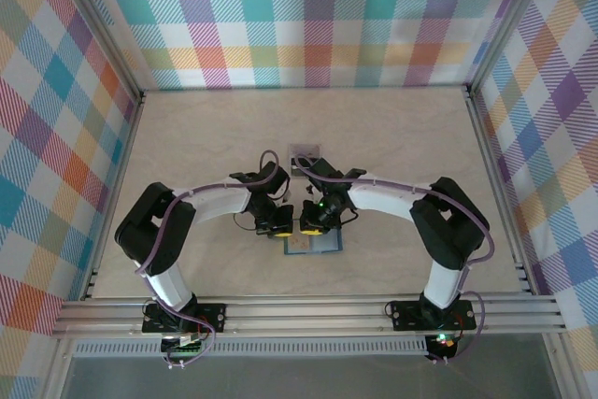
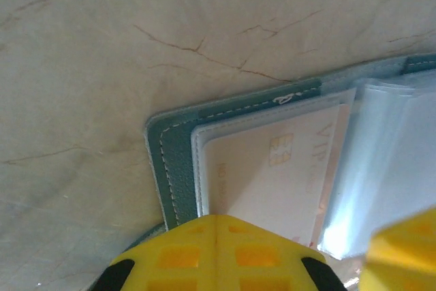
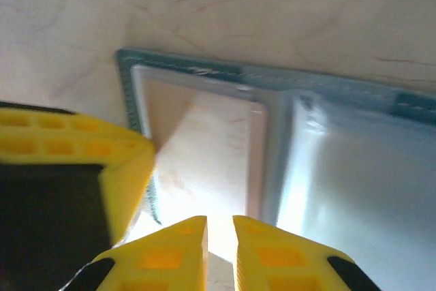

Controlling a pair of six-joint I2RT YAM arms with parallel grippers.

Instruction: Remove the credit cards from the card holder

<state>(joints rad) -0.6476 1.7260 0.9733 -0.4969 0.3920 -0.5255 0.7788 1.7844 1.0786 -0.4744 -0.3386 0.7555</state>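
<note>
Card holder lies spread open and flat on the pale, brown-veined surface, and both grippers meet right above it. Its teal cover with light stitching frames the inner panels. In the holder's left panel, behind a clear pocket, sits a pale credit card with a chip mark and the letters VIP. The card lies flat within the pocket's outline. To the right of that card, toward the holder's fold, glossy clear sleeves catch the light, and what they hold cannot be made out.

The left gripper is at the holder's left panel, on the edge nearest its own camera. Its yellow jaws are pressed tight together with only a seam between them, gripping nothing that shows. The tips overlap the teal border in the left wrist view, but whether they press on it cannot be told.

The right gripper is just beside it, over the same panel at the card's end. Its jaws stand almost together, leaving a narrow slit. A bright pale strip shows in the slit, but they do not pinch the card.

Beyond the holder's far side, well apart from it, a small grey rectangle lies flat on the surface, too small to identify.
</note>
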